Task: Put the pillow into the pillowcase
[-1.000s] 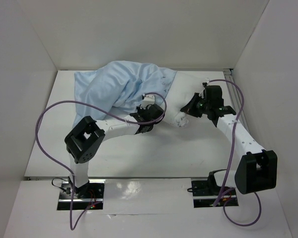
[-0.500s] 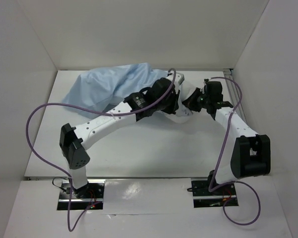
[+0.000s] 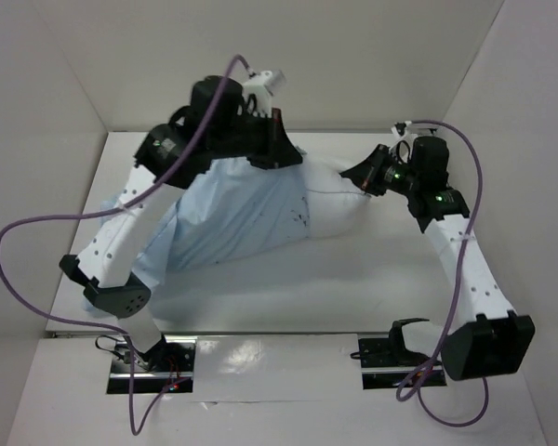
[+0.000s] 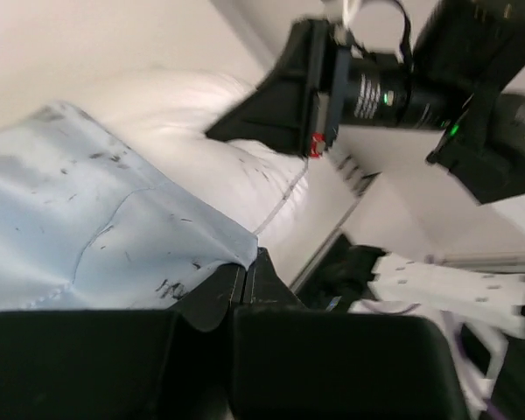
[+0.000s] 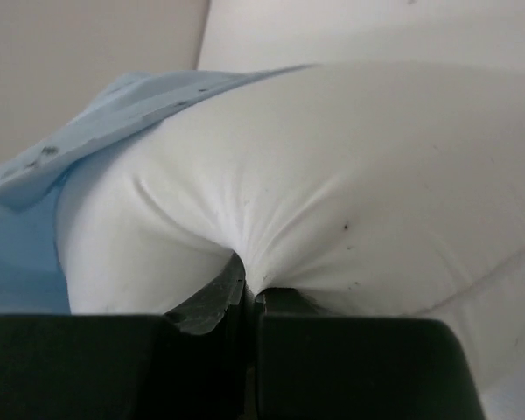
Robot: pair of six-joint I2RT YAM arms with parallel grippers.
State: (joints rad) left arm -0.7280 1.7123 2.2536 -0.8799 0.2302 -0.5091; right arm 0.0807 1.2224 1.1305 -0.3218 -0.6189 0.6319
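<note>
Blue wrinkly pillowcase (image 3: pixel 237 212), plump wht pillow (image 3: pixel 339 203)

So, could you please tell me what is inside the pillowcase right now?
The pillow goes into the pillowcase; its white end sticks out, pinched by the right claw. How far in it reaches is covered.

Nothing legible here. In the left wrist view, the black camera (image 4: pixel 378 87) on the other arm shows a few lines of tiny white print on its barrel, too blurred to read. Dark flecks on the pillowcase (image 4: pixel 96 227) and the pillow (image 5: pixel 350 166) are just specks, not letters.
</note>
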